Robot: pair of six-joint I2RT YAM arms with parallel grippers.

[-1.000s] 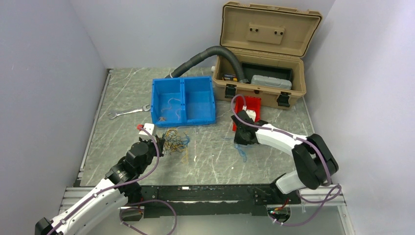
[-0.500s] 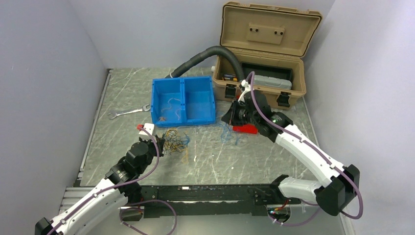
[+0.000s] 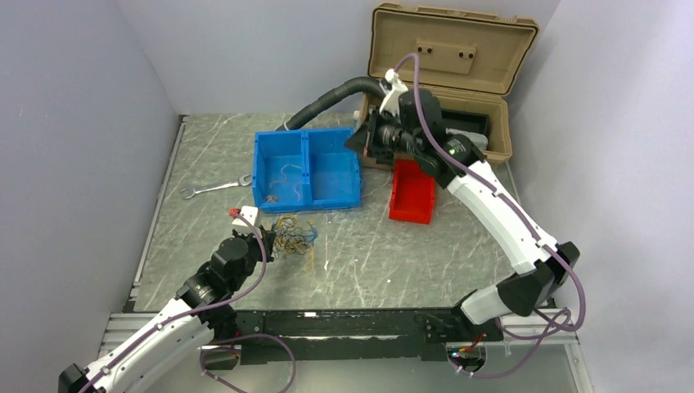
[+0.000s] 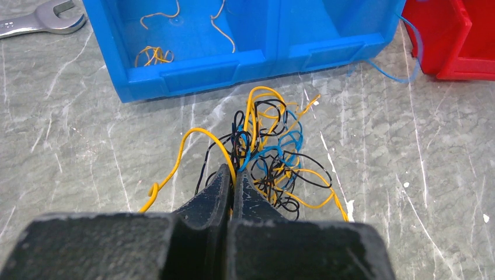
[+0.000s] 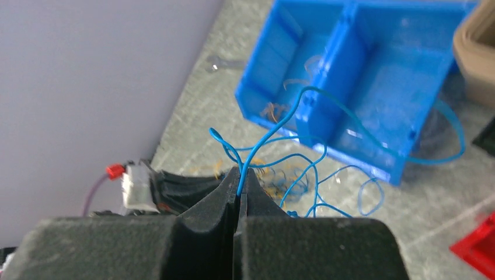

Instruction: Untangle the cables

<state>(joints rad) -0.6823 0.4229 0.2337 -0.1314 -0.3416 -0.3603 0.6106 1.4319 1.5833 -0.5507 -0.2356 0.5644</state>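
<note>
broadly, the grey marbled counter (image 3: 368,270) carries everything: a tan plastic toolbox with its lid up (image 3: 454,49) at the back, a blue two-compartment plastic bin (image 3: 306,168) in front of it to the left, and a small red plastic bin (image 3: 412,192) near that bin's right side. the right hand (image 3: 360,141) hangs high above the gap between blue bin and toolbox, its jaws pressed together on a single thin blue wire (image 5: 274,125). the left hand (image 4: 233,172) sits low over the counter in front of the blue bin. its jaws are pressed together on the near edge of the tangle of hair-thin yellow, black and blue wires (image 4: 271,157), and yellow and black strands run into its tips.

the step in hand looks like a pull-apart: one hand anchors the knot while the other takes a blue strand up and away. whether that strand is already free of the knot i cannot tell. the next move, i judge, calls for carrying it over a compartment of the blue bin and letting go. the left pinch must hold firm so the knot does not drag along.

the tangle is a loose, springy knot on the counter, its loops crossing every way, yellow outermost, blue and black bunched in the middle. the blue wire in the right hand curls in open loops below it. a few short pale and yellow wire scraps (image 4: 154,55) lie in the blue bin's left compartment.
</note>
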